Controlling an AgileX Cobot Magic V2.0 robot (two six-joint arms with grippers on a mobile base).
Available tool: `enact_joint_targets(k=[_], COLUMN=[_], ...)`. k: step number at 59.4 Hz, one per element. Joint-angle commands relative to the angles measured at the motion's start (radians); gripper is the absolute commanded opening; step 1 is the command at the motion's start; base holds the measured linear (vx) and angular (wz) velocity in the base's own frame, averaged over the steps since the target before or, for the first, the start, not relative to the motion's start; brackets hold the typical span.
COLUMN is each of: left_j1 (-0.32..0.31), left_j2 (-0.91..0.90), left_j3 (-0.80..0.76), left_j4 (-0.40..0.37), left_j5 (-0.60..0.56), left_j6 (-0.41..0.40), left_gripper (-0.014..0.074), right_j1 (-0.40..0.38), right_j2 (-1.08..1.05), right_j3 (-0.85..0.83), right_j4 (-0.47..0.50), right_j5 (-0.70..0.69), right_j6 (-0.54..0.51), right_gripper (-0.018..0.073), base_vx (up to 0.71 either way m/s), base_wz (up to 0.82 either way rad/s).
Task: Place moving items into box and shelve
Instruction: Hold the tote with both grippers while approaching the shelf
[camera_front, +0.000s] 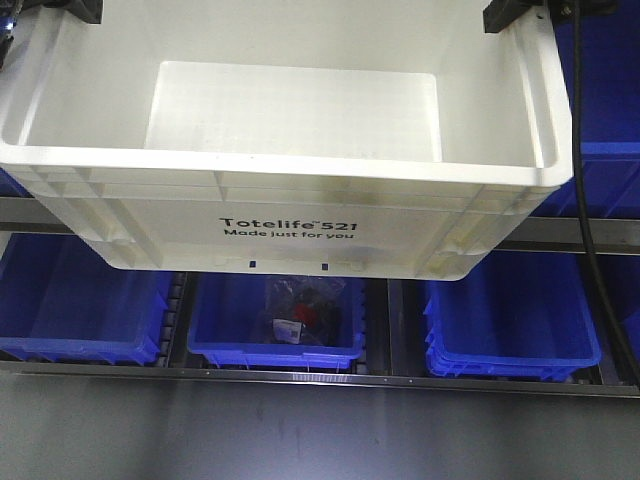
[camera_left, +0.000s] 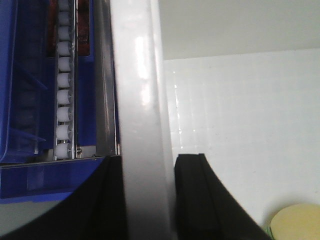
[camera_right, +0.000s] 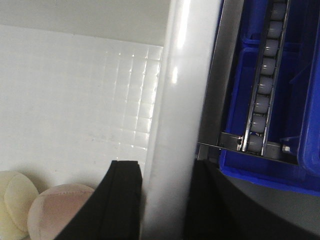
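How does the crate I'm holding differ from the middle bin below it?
The crate is white with black print; the middle bin is blue. The left hand and right hand clamp the crate's rims; the bin sits on the rack with a bagged item. Both are open-topped.

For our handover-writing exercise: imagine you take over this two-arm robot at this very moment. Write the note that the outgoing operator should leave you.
Grippers: the left gripper has its fingers shut on one side rim of the white crate; the right gripper has its fingers shut on the opposite rim.
Things: the cream-yellow bun and the pinkish bun lie side by side inside the crate. The crate is held at the rack, above the blue bins.
Done: both items are boxed.
Left: set the crate on a tier, then release.
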Motion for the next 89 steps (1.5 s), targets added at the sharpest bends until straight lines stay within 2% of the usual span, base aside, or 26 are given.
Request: enact_joint_targets(k=[1, 89], left_j1=[0.006, 0.006], left_j2=[-0.058, -0.058], left_j3=[-0.036, -0.036], left_j4=[0.084, 0.084], left_j5=[-0.104, -0.105], left_j6=[0.002, 0.002], left_gripper=[0.0002, 0.0002], right_j1=[-0.015, -0.015], right_j2=[-0.064, -0.064], right_j3=[-0.04, -0.04], right_j4=[-0.052, -0.052], right_j5=[-0.005, -0.005], right_j6=[-0.017, -0.017], right_gripper=[-0.0005, -0.0005], base_vx=[0.04, 0.05], base_wz=[-0.05, -0.02])
